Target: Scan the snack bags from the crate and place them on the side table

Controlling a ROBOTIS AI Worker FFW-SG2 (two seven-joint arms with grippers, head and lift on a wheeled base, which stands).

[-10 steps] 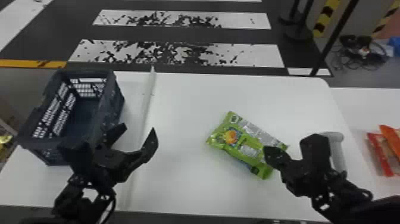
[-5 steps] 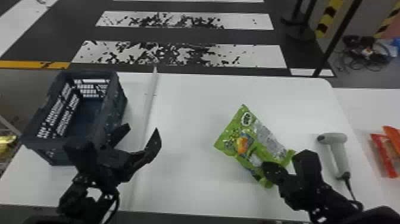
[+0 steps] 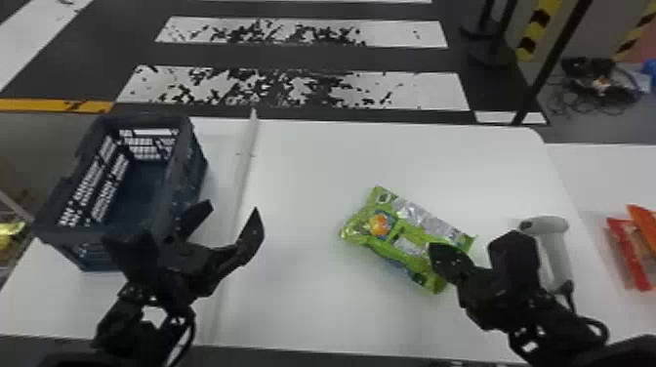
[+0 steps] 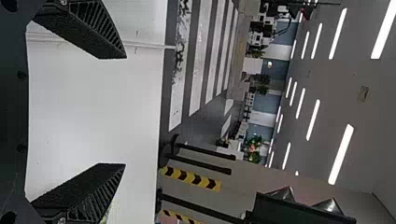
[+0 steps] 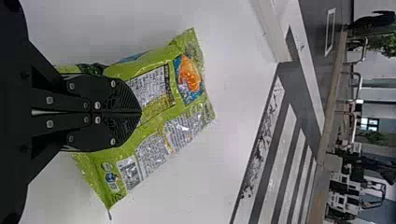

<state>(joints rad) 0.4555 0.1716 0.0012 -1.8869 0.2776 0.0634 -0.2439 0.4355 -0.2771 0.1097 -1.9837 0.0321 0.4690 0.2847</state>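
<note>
Seems partly done, judging by red packet (image 3: 629, 254) on side table (image 3: 600, 178); must yet place, perhaps scan, green snack bag (image 3: 407, 239) in closed right tool (image 5: 140, 112) (well apart from open left tool (image 4: 124, 111)).

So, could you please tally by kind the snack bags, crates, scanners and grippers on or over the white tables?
Snack bags: 3 (green bag, red bag, orange bag)
Crate: 1
Scanner: 1
Grippers: 2 (left gripper, right gripper)
Total: 7

The right gripper (image 3: 436, 251), fingers together, holds a green snack bag (image 5: 180, 105) over the white bench (image 5: 224, 37); beyond its edge, striped floor (image 5: 280, 154).
</note>
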